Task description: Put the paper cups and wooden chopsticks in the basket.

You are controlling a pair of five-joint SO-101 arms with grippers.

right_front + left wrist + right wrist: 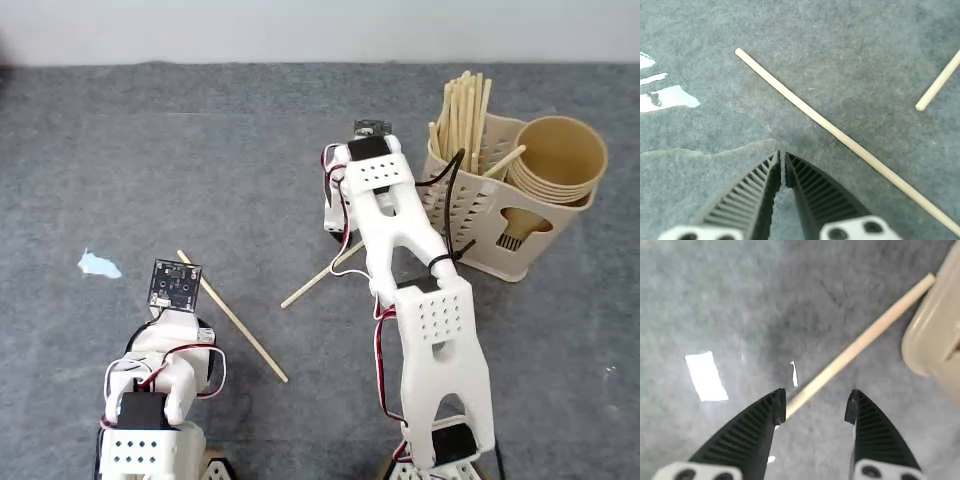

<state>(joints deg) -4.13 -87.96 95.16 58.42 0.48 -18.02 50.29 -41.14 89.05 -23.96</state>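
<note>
- Currently the basket [478, 235] stands at the far right of the grey table [250, 150]. It holds a stack of paper cups [565, 150] in one compartment and a bundle of upright chopsticks [465, 115] in the one beside it.
- Two chopsticks lie loose on the table, well apart from the bundle.
- The first loose chopstick [232, 315] lies diagonally in front of the left arm, flat on the table.
- The left gripper [782, 170] hangs just above the table with its fingers pressed together and nothing between them. The first loose chopstick [840, 136] passes just beyond the tips without touching them.
- The second loose chopstick [315, 283] lies slanted, one end running under the right arm towards the basket. Its near end [940, 82] shows in the left wrist view.
- The right gripper [816, 404] has its fingers spread apart. The second loose chopstick [860, 344] runs in between them, close against one fingertip; whether it touches, I cannot tell. Its far end lies just beside the basket's corner [940, 340].
- A pale blue scrap [98, 265] lies on the table to the left.
</note>
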